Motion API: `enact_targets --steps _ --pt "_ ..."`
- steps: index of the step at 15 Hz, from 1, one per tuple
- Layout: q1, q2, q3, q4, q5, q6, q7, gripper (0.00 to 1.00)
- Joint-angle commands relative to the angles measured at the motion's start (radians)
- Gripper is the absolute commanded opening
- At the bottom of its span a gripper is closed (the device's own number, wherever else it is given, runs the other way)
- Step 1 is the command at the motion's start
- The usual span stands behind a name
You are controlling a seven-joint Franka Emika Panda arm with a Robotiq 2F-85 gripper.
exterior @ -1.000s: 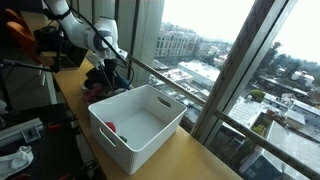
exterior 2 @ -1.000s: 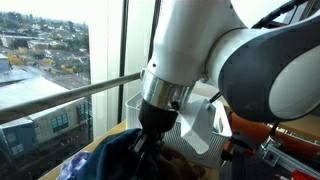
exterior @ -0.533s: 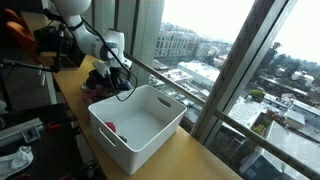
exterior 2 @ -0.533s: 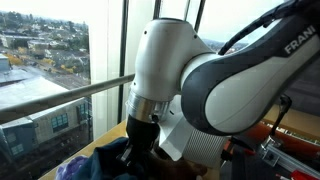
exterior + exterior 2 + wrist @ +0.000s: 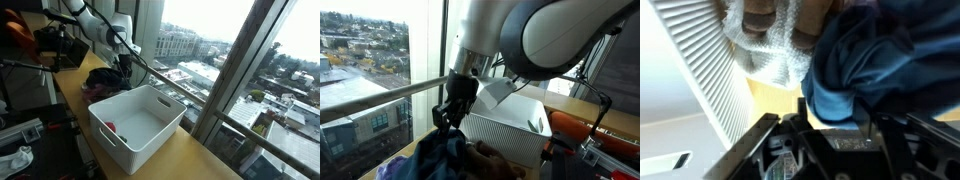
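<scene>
A heap of clothes (image 5: pixel 103 80) lies on the wooden counter beside a white slatted basket (image 5: pixel 118 140). My gripper (image 5: pixel 125 63) hangs just above the heap, near the window rail. In an exterior view the gripper (image 5: pixel 448 110) has a dark blue garment (image 5: pixel 442 150) drawn up to its fingertips. In the wrist view the gripper (image 5: pixel 834 110) is half open by a fold of that blue garment (image 5: pixel 880 50), with bare counter showing between the fingers. A pale knitted cloth (image 5: pixel 770 40) lies beyond it, next to the basket's slats (image 5: pixel 705 70). A small red thing (image 5: pixel 110 127) lies inside the basket.
The counter (image 5: pixel 185 160) runs along a tall window with a metal rail (image 5: pixel 175 88) close behind the heap. Dark equipment and cables (image 5: pixel 45 45) stand at the counter's far end. An orange case (image 5: pixel 595 135) sits beyond the basket.
The gripper has risen off the clothes heap towards the window and turned, and the blue garment has come up with it.
</scene>
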Motion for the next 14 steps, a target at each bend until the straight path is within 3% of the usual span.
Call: enact_targets --steps 1,4,9,14 --pt "-0.008 -0.142 -0.03 -0.042 0.014 -0.074 -0.023 0.82" --pt "-0.034 -0.222 -0.045 -0.072 0.002 -0.114 -0.028 1.0" --pt "-0.115 -0.311 -0.088 -0.171 -0.014 -0.125 -0.054 1.0" --pt "-0.203 -0.313 -0.14 -0.294 -0.026 -0.088 -0.113 1.0"
